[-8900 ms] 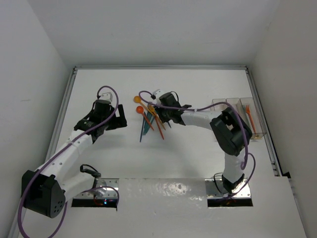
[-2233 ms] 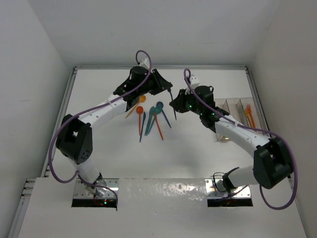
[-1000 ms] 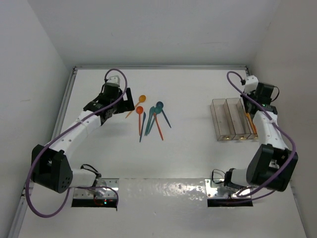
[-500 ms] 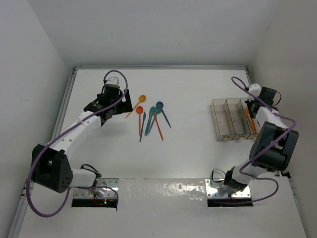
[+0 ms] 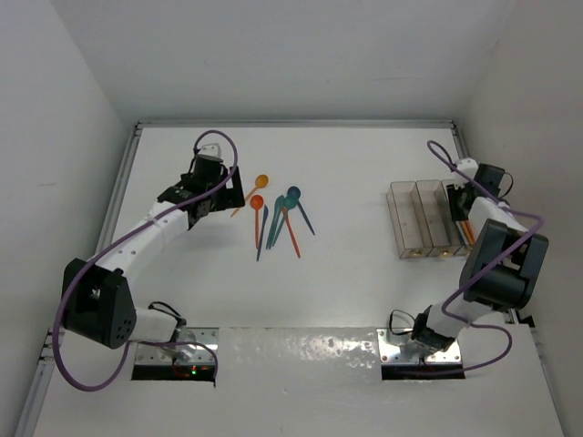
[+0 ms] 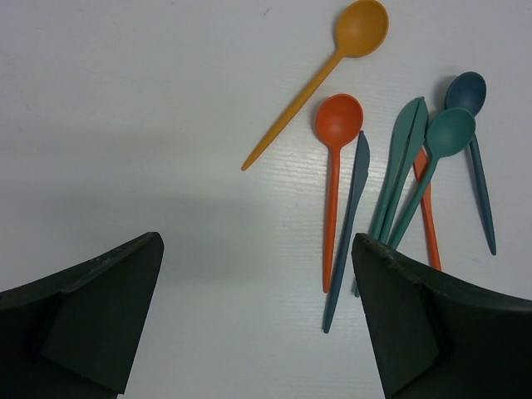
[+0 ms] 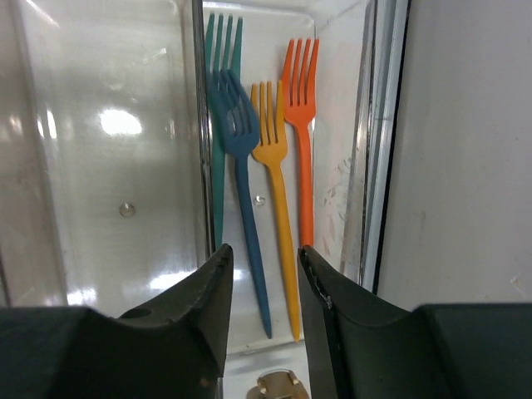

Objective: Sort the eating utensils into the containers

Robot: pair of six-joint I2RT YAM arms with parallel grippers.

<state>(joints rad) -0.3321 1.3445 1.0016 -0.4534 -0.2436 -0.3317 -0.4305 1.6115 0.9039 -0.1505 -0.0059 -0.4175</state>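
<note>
Several loose eating utensils lie in a pile mid-table: a yellow-orange spoon (image 6: 332, 66), an orange spoon (image 6: 335, 166), a blue knife (image 6: 347, 224), a teal knife (image 6: 403, 162), a teal spoon (image 6: 440, 145) and a dark blue spoon (image 6: 474, 125). My left gripper (image 6: 257, 241) hangs wide open just left of the pile (image 5: 278, 214), holding nothing. The containers (image 5: 407, 218) stand at the right. My right gripper (image 7: 264, 258) hovers over the rightmost bin (image 7: 249, 324), its jaws a little apart and empty. Below it lie several forks, among them a blue fork (image 7: 241, 174).
The raised table rail (image 5: 487, 246) runs close beside the rightmost bin, right of my right gripper (image 5: 462, 202). The two other bins (image 7: 108, 166) look empty. The side walls close in at the left and right table edges.
My right gripper has opened over the rightmost bin and the blue fork now lies among the forks. The left arm has moved a short way beside the pile.
</note>
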